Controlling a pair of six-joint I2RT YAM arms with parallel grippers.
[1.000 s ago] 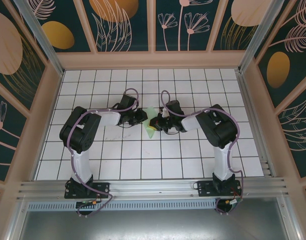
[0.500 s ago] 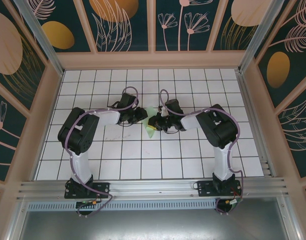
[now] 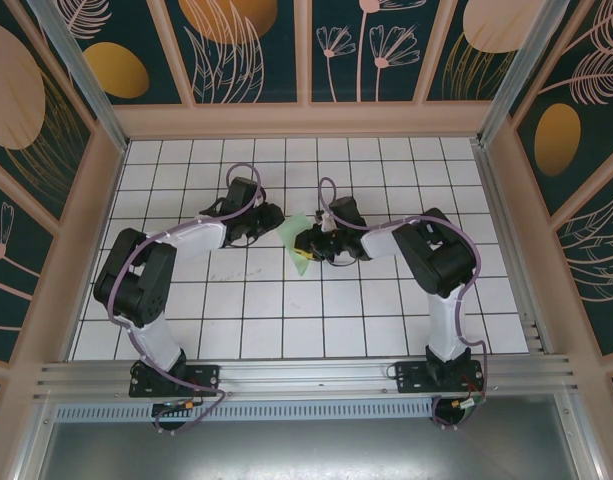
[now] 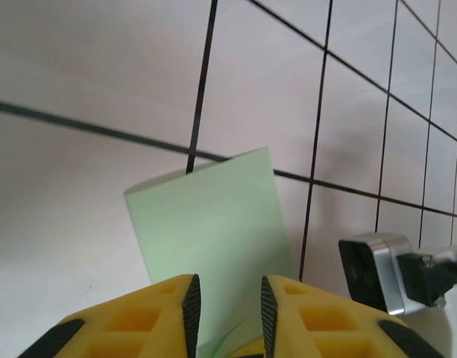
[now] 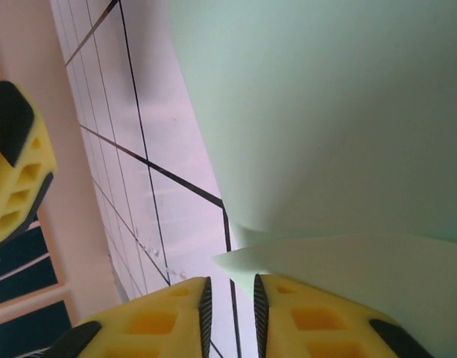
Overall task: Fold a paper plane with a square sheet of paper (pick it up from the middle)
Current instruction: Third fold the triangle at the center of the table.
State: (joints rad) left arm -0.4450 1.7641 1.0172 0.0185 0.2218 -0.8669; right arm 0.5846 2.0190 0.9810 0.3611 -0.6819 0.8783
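From above, my left gripper [image 3: 273,220] and right gripper [image 3: 306,241] face each other near the middle of the tiled table [image 3: 386,300]. The pale green sheet of paper [image 3: 299,262], partly folded, lies between them. One part shows just right of my left fingertips, and a pointed part sticks out below my right fingertips toward the bottom of the frame. From this height I cannot tell how either pair of jaws stands. Through my left wrist camera, my left gripper [image 4: 227,287] sits at the bottom edge with its yellow fingers [image 4: 185,313] a narrow way apart. The sheet [image 4: 213,231] rises from that gap as a flat green flap to the centre of the frame. Its lower part shows between the pads, which do not press it. Through my right wrist camera, my right gripper [image 5: 230,287] is at the bottom centre, jaws parted by a slim gap with the table grid visible through it. The sheet [image 5: 325,112] covers the upper right. A folded layer comes in from the right, its point [image 5: 228,262] just above the gap and not pinched. A further yellow finger [image 5: 12,171] stands at the left edge.
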